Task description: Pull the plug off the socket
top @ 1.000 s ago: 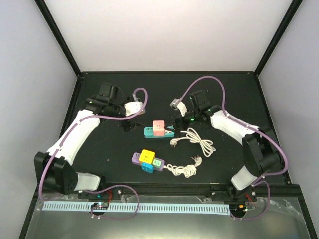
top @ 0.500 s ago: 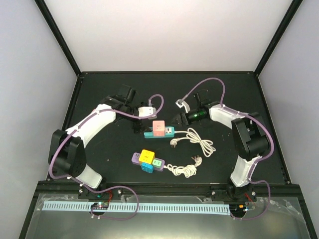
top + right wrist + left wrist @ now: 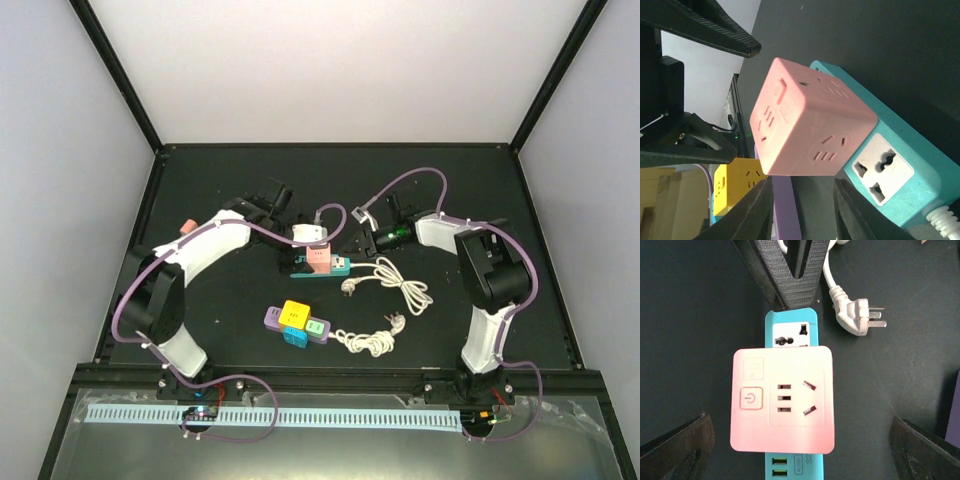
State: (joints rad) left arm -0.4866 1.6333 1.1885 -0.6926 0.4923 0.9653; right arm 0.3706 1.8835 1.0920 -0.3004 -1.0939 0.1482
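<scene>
While the pink plug (image 3: 781, 399) sits seated in the teal socket strip (image 3: 790, 335) on the worktop (image 3: 690, 315), the left fingers (image 3: 677, 447) straddle it, spread and empty, and the right fingers (image 3: 752, 210) are parted at the strip's end, so the approach looks finished and clamping, bracing and lifting likely come next.

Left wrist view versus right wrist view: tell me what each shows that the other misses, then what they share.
Only the left wrist: the loose white plug and the USB ports. Only the right wrist: the yellow cube on the purple strip. Both: the pink cube seated on the teal strip, one empty socket beside it.
</scene>
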